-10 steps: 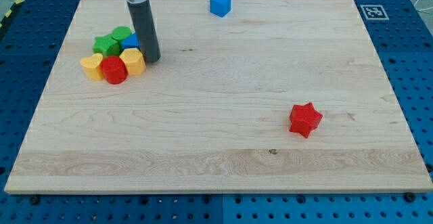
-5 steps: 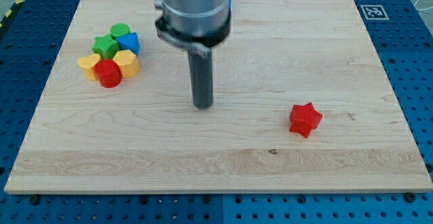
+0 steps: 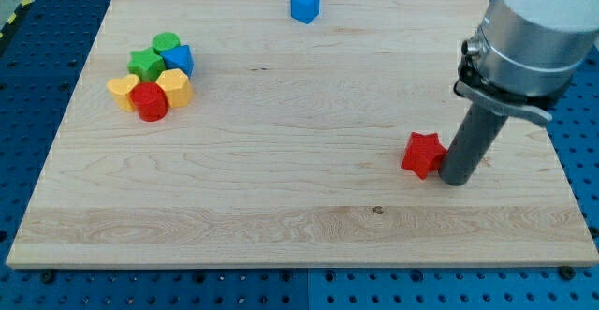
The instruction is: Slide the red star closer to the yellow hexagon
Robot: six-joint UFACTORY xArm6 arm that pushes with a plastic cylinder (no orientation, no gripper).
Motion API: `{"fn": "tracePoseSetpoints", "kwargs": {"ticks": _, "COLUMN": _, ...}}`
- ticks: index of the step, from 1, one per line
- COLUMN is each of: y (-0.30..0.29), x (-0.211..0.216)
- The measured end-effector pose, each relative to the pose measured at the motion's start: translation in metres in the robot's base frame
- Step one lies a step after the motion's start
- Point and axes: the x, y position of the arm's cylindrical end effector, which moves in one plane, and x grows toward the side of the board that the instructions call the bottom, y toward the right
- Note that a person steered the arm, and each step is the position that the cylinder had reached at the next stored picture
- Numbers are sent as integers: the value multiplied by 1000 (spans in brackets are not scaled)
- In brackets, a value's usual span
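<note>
The red star (image 3: 422, 154) lies on the wooden board at the view's lower right. My tip (image 3: 456, 180) stands right against the star's right side, touching or nearly touching it. The yellow hexagon (image 3: 174, 87) sits in a cluster of blocks at the view's upper left, far from the star. The rod rises from the tip up to the arm's grey body at the view's upper right.
The cluster also holds a red cylinder (image 3: 149, 101), a yellow heart (image 3: 123, 92), a green star (image 3: 145, 64), a green cylinder (image 3: 166, 42) and a blue block (image 3: 180, 59). A blue hexagon-like block (image 3: 304, 4) sits near the view's top. The board (image 3: 281, 207) lies on a blue pegboard.
My tip has swept from the cluster at the view's left across the board to the right side of the red star. The star has shifted slightly up the view. The cluster has shifted slightly left.
</note>
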Motion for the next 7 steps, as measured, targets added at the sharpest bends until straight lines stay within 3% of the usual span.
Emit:
{"fn": "tracePoseSetpoints", "kwargs": {"ticks": 4, "y": -88, "x": -54}}
{"fn": "tracePoseSetpoints", "kwargs": {"ticks": 7, "y": -125, "x": -40}}
